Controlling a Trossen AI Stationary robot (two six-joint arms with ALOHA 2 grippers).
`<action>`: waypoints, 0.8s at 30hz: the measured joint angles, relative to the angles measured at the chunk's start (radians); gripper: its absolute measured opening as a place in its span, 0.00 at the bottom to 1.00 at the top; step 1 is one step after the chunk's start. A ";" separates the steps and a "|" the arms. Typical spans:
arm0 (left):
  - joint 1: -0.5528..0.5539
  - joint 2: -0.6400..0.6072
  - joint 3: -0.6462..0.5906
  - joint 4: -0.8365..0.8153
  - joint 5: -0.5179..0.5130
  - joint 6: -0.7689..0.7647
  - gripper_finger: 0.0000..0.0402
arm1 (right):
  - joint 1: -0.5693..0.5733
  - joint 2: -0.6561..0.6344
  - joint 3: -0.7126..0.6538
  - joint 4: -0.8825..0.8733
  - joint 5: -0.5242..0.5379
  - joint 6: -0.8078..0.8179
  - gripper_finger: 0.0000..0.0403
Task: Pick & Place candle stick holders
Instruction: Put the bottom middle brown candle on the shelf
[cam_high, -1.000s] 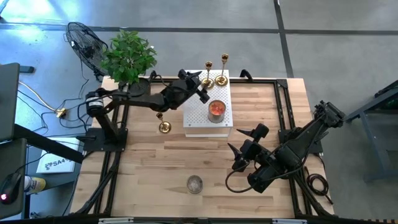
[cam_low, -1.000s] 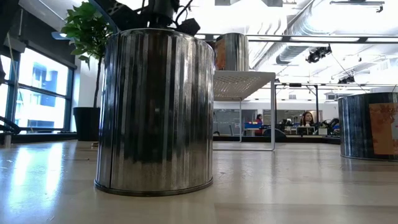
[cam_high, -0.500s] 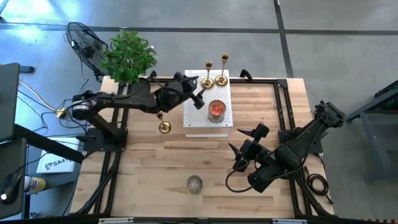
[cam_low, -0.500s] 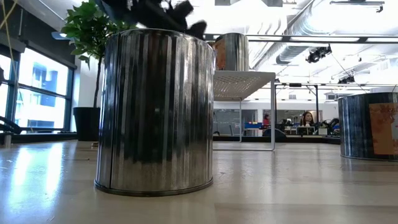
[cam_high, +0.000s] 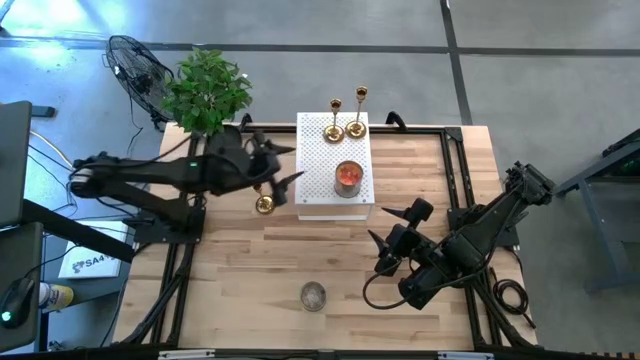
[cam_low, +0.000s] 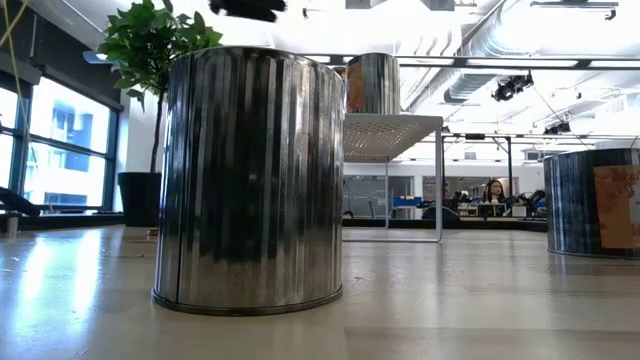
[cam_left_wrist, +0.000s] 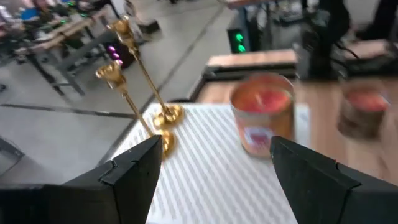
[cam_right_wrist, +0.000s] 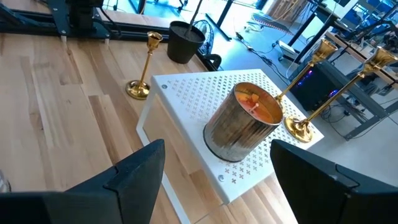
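Two gold candle stick holders (cam_high: 335, 128) (cam_high: 357, 124) stand on their round bases at the far end of a white perforated stand (cam_high: 318, 170). They also show in the left wrist view (cam_left_wrist: 127, 102) and the right wrist view (cam_right_wrist: 311, 106). The third holder (cam_high: 264, 202) stands on the table left of the stand and shows in the right wrist view (cam_right_wrist: 142, 68). My left gripper (cam_high: 290, 165) (cam_left_wrist: 214, 168) is open and empty, above the table at the stand's left edge. My right gripper (cam_high: 378, 226) (cam_right_wrist: 217, 180) is open and empty, near and right of the stand.
A tin candle with orange wax (cam_high: 347, 178) sits on the stand's near half. A small metal tin (cam_high: 313, 295) stands near the table's front edge and fills the low view (cam_low: 250, 175). A potted plant (cam_high: 205, 90) is at the far left corner.
My left gripper has drawn back from over the stand, beside the two holders, toward the table's left edge. It is empty. The two holders stay upright on the stand. My right arm has kept still.
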 joint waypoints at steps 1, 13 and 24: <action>-0.011 -0.022 0.000 -0.037 0.001 -0.004 0.73 | 0.000 0.000 0.000 0.000 0.003 0.000 0.71; -0.075 -0.131 0.000 -0.370 0.157 -0.143 0.73 | -0.002 0.000 0.000 0.006 0.038 0.008 0.71; -0.074 -0.132 0.000 -0.605 0.335 -0.314 0.73 | -0.048 0.000 0.000 0.049 -0.057 0.003 0.71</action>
